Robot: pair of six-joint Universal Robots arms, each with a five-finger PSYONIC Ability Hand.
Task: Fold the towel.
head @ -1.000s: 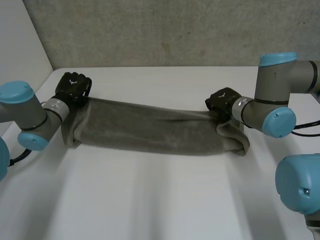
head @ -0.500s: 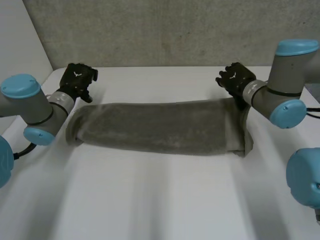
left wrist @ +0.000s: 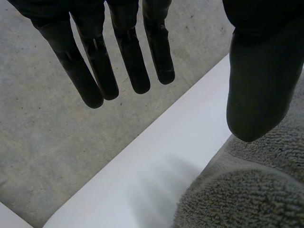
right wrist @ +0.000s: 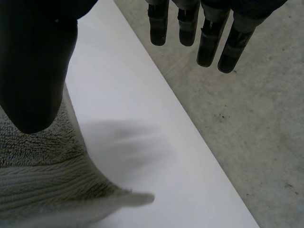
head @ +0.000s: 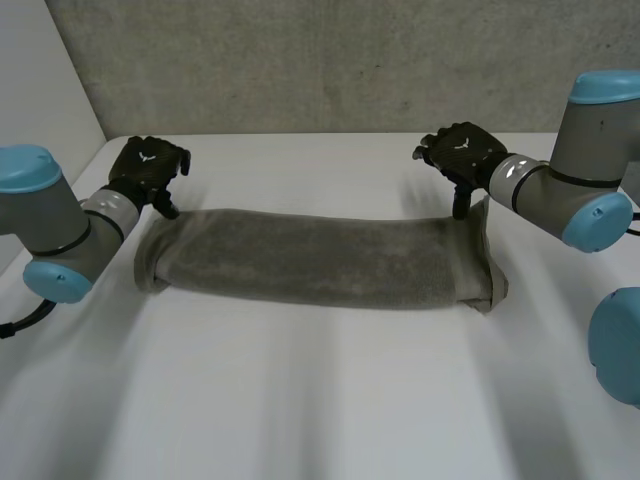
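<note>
A grey towel [head: 315, 259] lies folded into a long band across the white table [head: 300, 400]. My left hand [head: 148, 170] hovers just behind the towel's left end, its fingers [left wrist: 95, 66] straight and spread, holding nothing. The towel's pile [left wrist: 247, 190] shows below the thumb in the left wrist view. At the towel's right end my right hand [head: 460, 152] is lifted off the cloth, fingers [right wrist: 209, 38] straight and apart from the thumb, empty. Beside that thumb lies the towel's edge [right wrist: 42, 175].
A grey wall [head: 330, 60] rises behind the table's far edge, close behind both hands. A white side panel [head: 40, 90] stands at the left. Bare tabletop stretches in front of the towel.
Both hands have let go of the towel's ends, opened and risen toward the far edge. The towel has dropped flat and settled into a straighter band.
</note>
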